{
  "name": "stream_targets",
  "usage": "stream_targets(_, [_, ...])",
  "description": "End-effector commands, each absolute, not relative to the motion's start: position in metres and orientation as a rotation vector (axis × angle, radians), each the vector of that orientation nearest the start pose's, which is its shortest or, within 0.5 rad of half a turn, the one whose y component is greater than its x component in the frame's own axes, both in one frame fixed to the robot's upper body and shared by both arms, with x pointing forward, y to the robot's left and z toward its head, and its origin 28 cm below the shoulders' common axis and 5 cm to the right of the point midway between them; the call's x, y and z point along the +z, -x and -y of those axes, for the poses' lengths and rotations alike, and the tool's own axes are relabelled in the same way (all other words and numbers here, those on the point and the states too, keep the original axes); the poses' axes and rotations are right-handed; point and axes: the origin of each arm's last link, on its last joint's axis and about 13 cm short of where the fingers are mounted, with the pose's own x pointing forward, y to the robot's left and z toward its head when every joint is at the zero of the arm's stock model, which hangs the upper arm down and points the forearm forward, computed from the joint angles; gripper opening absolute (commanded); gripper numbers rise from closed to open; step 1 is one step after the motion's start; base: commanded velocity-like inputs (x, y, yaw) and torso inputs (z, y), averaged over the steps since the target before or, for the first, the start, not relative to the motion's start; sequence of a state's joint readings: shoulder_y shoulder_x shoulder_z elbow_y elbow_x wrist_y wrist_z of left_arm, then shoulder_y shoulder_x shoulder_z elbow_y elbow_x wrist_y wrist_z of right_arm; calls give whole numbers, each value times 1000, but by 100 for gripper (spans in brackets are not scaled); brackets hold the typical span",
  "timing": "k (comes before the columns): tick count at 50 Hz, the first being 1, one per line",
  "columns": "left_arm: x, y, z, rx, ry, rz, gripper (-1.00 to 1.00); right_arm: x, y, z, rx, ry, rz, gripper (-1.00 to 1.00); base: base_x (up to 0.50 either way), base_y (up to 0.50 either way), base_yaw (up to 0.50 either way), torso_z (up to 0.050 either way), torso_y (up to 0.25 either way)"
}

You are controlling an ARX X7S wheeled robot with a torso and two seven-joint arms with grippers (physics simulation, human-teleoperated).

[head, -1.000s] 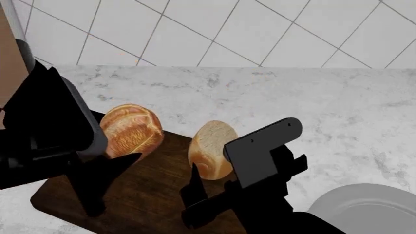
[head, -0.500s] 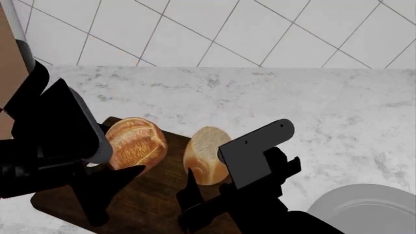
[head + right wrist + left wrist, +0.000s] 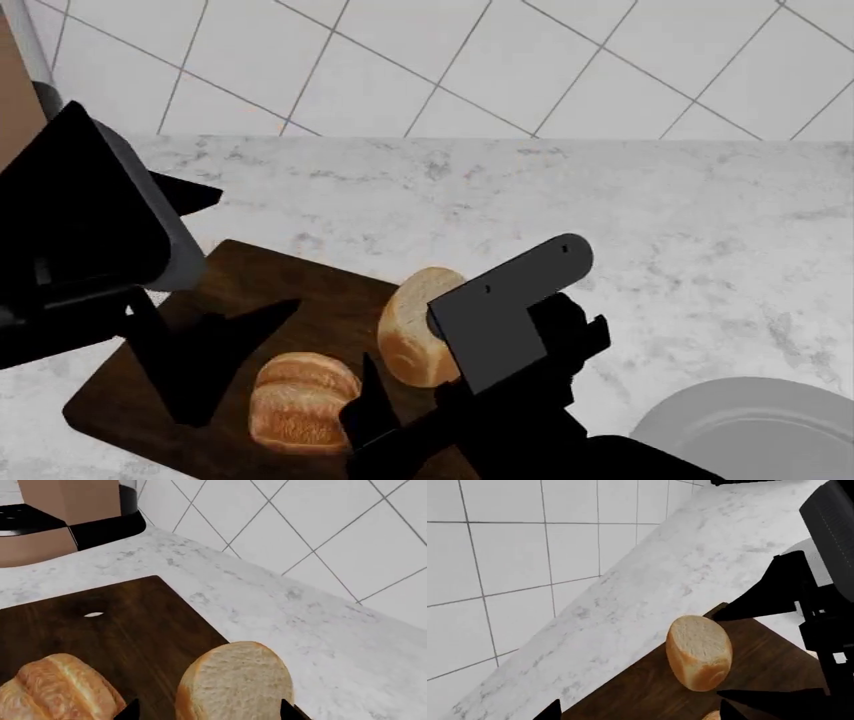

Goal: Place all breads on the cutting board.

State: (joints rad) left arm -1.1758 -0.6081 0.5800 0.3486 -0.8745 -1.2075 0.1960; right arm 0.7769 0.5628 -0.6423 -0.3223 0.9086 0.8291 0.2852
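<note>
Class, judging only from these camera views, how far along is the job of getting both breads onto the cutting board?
Nearly finished. The crusty roll lies on the cutting board, free of the open left gripper. The loaf chunk stands on the board near its edge, between the right gripper's spread fingers; whether they touch it is unclear. Left: probably just withdrawing both arms.

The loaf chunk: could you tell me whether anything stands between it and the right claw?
Nothing visible does: the right claw sits close beside the loaf chunk, which stands on the cutting board next to the roll.
</note>
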Motion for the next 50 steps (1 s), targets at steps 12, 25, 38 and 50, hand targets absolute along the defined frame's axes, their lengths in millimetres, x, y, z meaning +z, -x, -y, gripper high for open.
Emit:
stream_targets(12, [291,-280,-235,-738,-449,-138,100,217,-239,93,473,287,-31,100,0,0,0,0,0])
stream_targets(25, [321,-258,-247,-674,-440,-4,100,251,-216,100,400,321,118,100,0,0,0,0,0])
stream_targets(38, [335,-237,-259,-604,-422,97,100,275,-194,113,289,337,225,100,0,0,0,0,0])
stream_targets(50, [333,-216,-266,-559,-379,150,100,282,-189,121,244,339,258,100,0,0,0,0,0])
